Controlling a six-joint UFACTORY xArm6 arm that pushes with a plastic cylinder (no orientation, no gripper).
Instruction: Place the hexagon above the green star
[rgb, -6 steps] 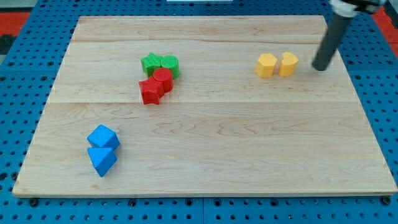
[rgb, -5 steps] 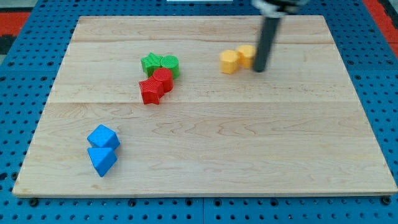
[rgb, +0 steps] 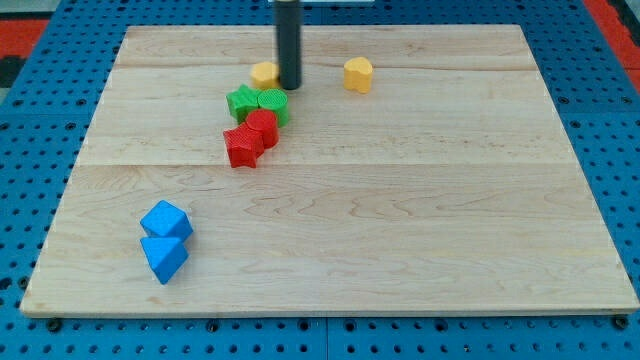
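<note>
My tip (rgb: 290, 86) rests on the board just right of a yellow hexagon block (rgb: 264, 73), touching or nearly touching it. That yellow block sits above and to the right of the green star (rgb: 242, 101) toward the view's top. A green round block (rgb: 273, 103) lies against the star's right side. A second yellow block (rgb: 358, 74) stands alone to the right of my tip.
A red round block (rgb: 262, 127) and a red star (rgb: 242, 146) lie just below the green pair. Two blue blocks (rgb: 165, 240) sit together at the view's lower left. The wooden board (rgb: 400, 230) lies on a blue pegboard.
My tip has swept left across the top of the board, pushing one yellow block to above and to the right of the green star. The other yellow block was left behind on the right.
</note>
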